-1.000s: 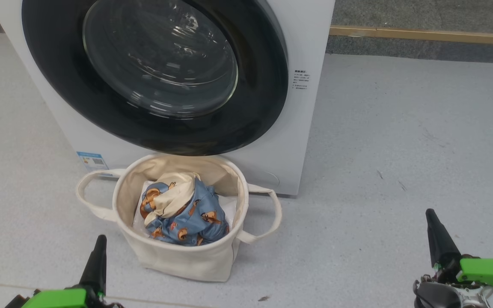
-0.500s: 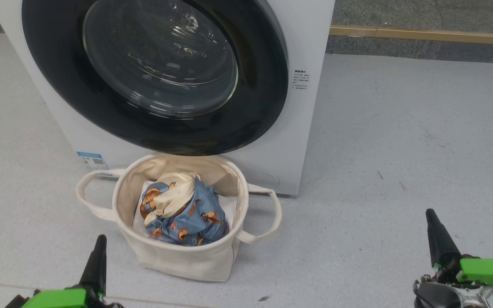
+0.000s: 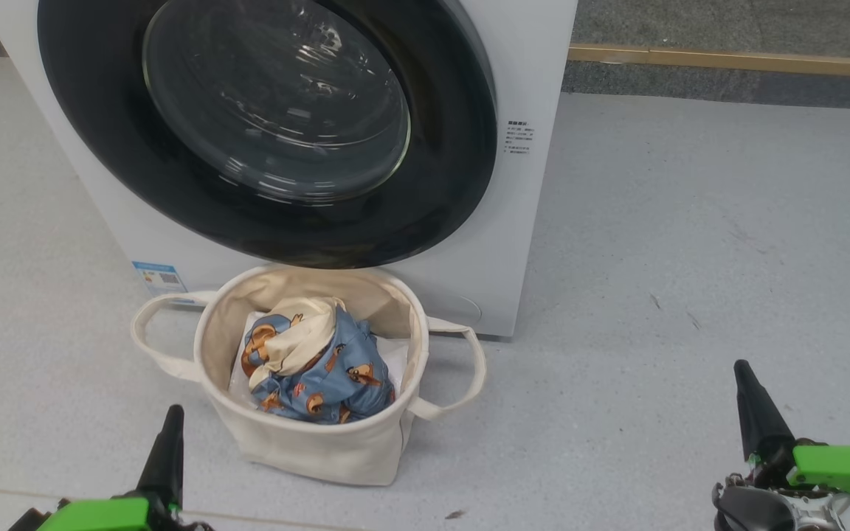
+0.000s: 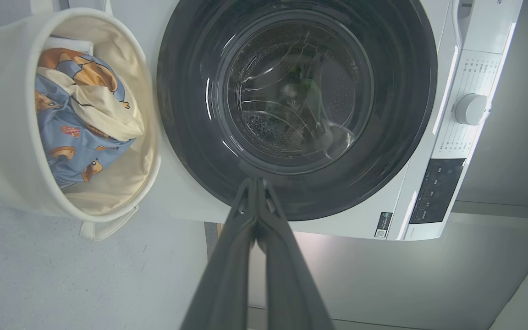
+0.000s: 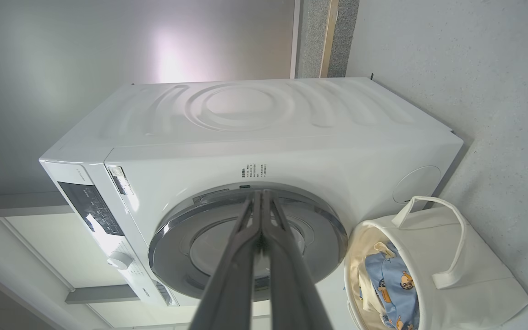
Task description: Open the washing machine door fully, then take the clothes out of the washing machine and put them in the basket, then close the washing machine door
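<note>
Closed right pincer (image 5: 261,193) before washing machine door (image 5: 177,250), clothes (image 5: 394,284) in basket (image 5: 477,286)

The washer (image 3: 536,221) is white with a blue sticker (image 3: 158,276); its door (image 3: 85,147) has a glossy black rim. The basket (image 3: 322,450) is cream, its sheet (image 3: 398,359) white. The clothes (image 3: 344,376) are blue with orange-brown bears, one part cream. The floor (image 3: 690,243) is speckled pale grey.

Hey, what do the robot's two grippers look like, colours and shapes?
Both the left gripper and the right gripper have long, dark, matte fingers that taper to slim points. Each rises from a bright green plastic bracket. Beside the right one's bracket sits a dark rounded housing with silvery metal parts. No markings are readable.
</note>
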You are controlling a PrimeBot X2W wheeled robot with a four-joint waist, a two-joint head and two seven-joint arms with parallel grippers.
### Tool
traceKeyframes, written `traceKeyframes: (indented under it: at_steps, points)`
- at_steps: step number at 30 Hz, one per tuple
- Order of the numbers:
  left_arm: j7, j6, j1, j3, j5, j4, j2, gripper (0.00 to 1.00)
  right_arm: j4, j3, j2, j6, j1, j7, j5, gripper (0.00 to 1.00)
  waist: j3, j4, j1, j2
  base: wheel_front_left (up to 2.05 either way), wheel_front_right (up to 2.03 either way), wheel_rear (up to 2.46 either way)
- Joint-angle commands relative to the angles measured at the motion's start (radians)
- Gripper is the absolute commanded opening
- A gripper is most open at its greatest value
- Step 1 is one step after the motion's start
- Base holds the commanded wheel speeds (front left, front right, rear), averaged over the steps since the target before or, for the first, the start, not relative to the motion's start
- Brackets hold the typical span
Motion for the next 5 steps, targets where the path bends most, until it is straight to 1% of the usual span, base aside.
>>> traceKeyframes:
  at_steps: [1, 5]
  points:
    - [0.009, -0.007, -0.036, 0.034, -0.002, -0.037, 0.005, 0.0, -0.04, 0.02, -0.011, 0.0, -0.015, 0.008, 0.006, 0.0, 0.0, 0.0, 0.0, -0.0001, 0.0, 0.0, 0.0]
    - [0.009, -0.007, -0.036, 0.034, -0.002, -0.037, 0.005, 0.0, -0.04, 0.02, -0.011, 0.0, -0.015, 0.008, 0.006, 0.0, 0.0, 0.0, 0.0, -0.0001, 0.0, 0.0, 0.0]
